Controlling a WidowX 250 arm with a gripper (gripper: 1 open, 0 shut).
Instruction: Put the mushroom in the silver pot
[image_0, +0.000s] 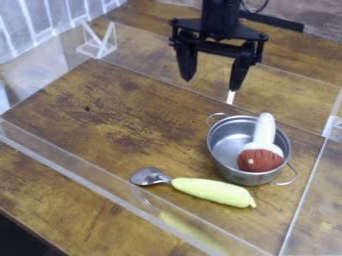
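One mushroom (262, 151) lies, seemingly tilted, inside the silver pot (226, 138); claw (214, 70) open.

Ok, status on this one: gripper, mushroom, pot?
Gripper open, empty, above the table behind the silver pot. Mushroom lying inside the pot, stem against the rim. Nothing in the way.

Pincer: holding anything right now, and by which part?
Nothing. The pincer hangs open and empty above the table; the mushroom already lies in the silver pot.
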